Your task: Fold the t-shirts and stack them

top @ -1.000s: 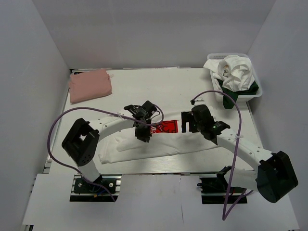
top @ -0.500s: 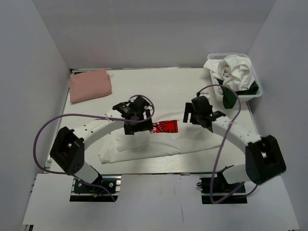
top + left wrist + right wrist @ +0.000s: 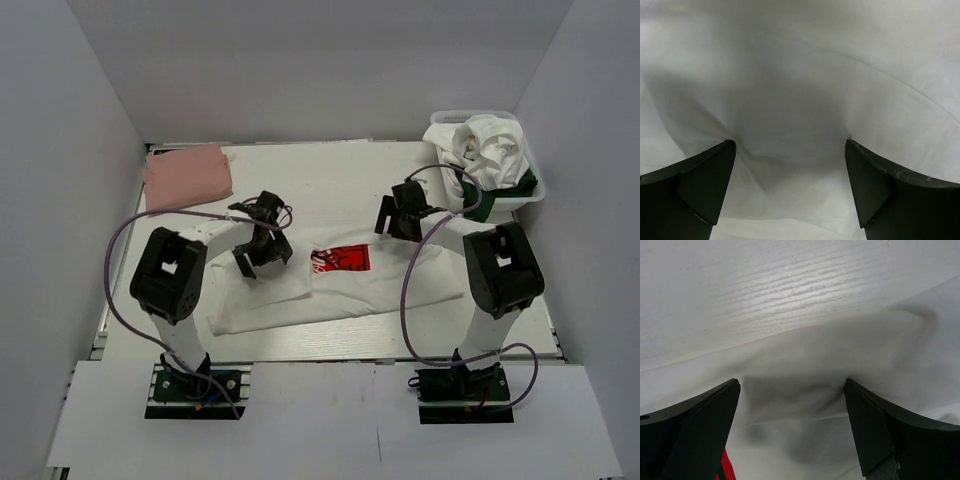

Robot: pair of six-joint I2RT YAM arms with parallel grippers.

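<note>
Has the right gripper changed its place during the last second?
Yes. Judged against the white mesh basket, which stayed put, the right gripper has moved toward the far side, closing much of the gap to the basket.

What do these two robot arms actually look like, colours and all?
The left arm and right arm are white tubes joined by chunky black joint housings. A purple cable loops loosely along each. The left gripper and right gripper are black, each with two dark wedge-shaped fingers.
</note>
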